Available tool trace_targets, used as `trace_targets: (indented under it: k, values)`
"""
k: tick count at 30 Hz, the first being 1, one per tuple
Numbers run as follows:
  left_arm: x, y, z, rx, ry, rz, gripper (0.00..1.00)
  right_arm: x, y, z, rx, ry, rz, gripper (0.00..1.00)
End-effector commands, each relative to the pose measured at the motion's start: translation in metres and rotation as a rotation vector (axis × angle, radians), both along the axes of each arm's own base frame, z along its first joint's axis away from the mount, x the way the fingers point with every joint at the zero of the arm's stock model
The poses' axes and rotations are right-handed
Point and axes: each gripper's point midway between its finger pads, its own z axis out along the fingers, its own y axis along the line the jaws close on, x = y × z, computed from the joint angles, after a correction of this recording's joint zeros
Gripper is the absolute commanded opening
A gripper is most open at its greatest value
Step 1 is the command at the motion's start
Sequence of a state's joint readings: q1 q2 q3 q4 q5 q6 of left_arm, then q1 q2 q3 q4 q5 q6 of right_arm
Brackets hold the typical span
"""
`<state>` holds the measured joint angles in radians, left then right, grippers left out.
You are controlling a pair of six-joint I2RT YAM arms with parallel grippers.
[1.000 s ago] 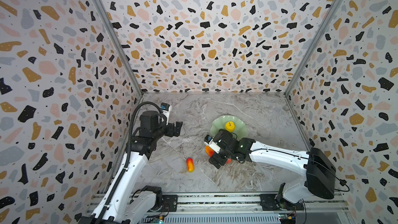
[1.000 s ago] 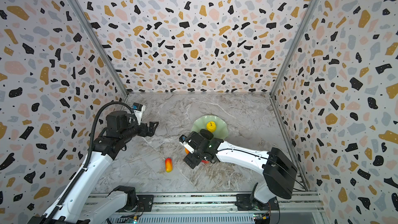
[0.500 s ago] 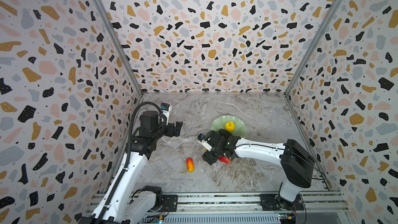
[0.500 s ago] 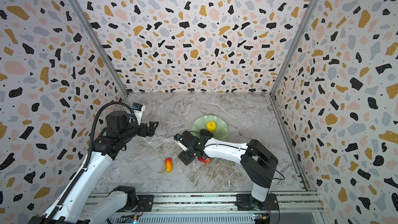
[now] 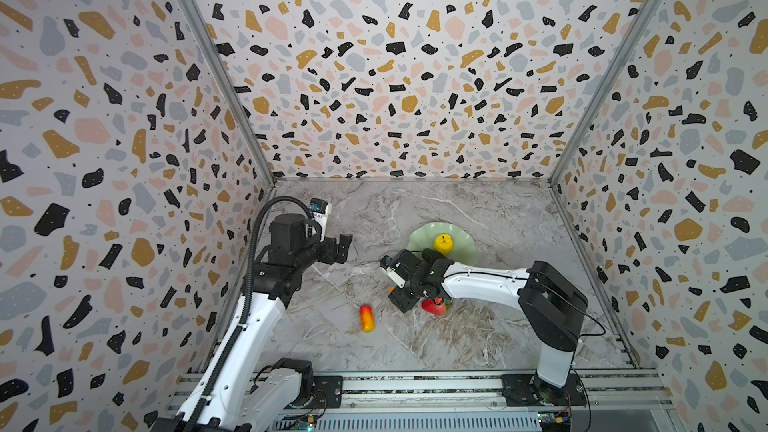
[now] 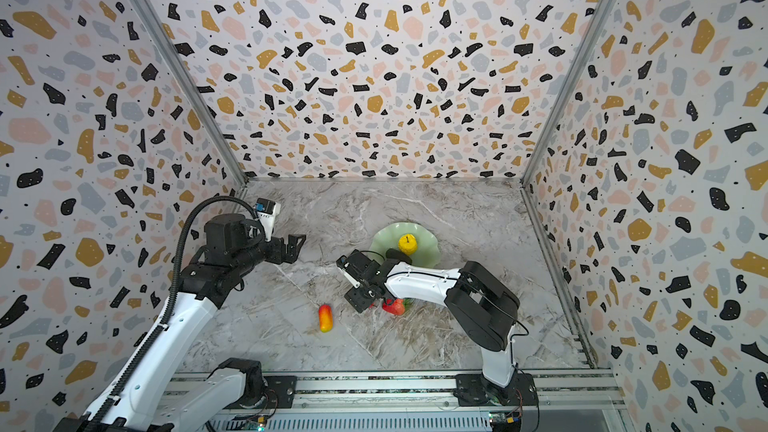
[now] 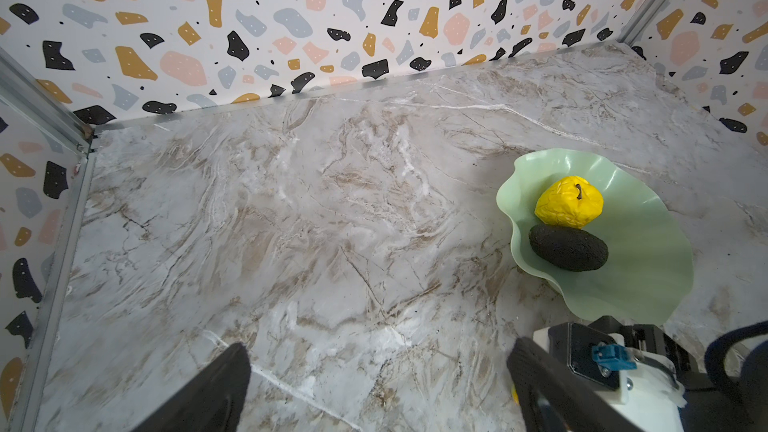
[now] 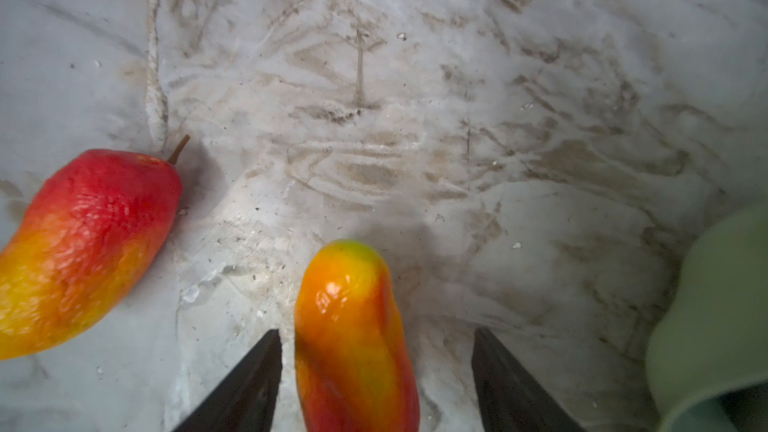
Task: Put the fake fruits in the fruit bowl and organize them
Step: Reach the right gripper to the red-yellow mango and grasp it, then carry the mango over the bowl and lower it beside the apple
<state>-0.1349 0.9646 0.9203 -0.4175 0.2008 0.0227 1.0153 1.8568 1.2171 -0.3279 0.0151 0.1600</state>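
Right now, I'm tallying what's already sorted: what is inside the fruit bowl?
Inside the fruit bowl lie the lumpy yellow fruit and the dark oval fruit, touching each other. Nothing else shows there. Only a bit of its near rim is covered, by the right arm.

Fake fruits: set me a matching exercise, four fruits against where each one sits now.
1. lumpy yellow fruit
2. strawberry
3. stemmed red-orange fruit
4. green-tipped orange fruit

A. between the right gripper's open fingers
B. in the fruit bowl
C. on the table, partly under the right arm
D. alone on the table, untouched

Pairs: 1-B, 2-C, 3-D, 4-A
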Motion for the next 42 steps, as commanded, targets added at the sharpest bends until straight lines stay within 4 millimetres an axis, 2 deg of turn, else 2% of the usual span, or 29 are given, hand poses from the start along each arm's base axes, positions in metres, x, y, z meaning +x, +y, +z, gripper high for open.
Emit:
trace_targets:
  k: [1, 10, 20, 25, 27, 32, 36, 39, 42]
  values:
    - [0.002, 0.001, 0.006, -0.006, -0.039, 0.005, 1.00, 0.006, 0.008, 0.011, 0.033, -0.014, -0.004, 0.69]
    - [0.002, 0.002, 0.006, -0.004, -0.040, 0.007, 1.00, 0.006, 0.009, 0.009, 0.034, -0.007, 0.001, 0.47]
    - [0.001, 0.002, 0.007, -0.004, -0.045, 0.007, 1.00, 0.007, 0.010, 0.011, 0.038, -0.004, 0.005, 0.31]
    - [0.001, 0.002, 0.007, -0.005, -0.045, 0.006, 1.00, 0.007, 0.010, 0.013, 0.039, -0.009, 0.007, 0.28]
    - [0.001, 0.002, 0.007, -0.004, -0.045, 0.008, 1.00, 0.007, 0.009, 0.016, 0.041, -0.012, 0.007, 0.23]
    - [0.001, 0.002, 0.007, -0.004, -0.045, 0.007, 1.00, 0.006, 0.013, 0.036, 0.086, -0.022, 0.015, 0.12]
    - [0.001, 0.002, 0.007, -0.004, -0.045, 0.008, 1.00, 0.007, 0.012, 0.059, 0.124, -0.044, 0.021, 0.09]
    - [0.001, 0.002, 0.008, -0.004, -0.047, 0.008, 1.00, 0.014, 0.002, 0.082, 0.140, -0.080, -0.003, 0.09]
    - [0.001, 0.002, 0.008, -0.005, -0.046, 0.008, 1.00, 0.029, -0.022, 0.108, 0.155, -0.134, -0.071, 0.09]
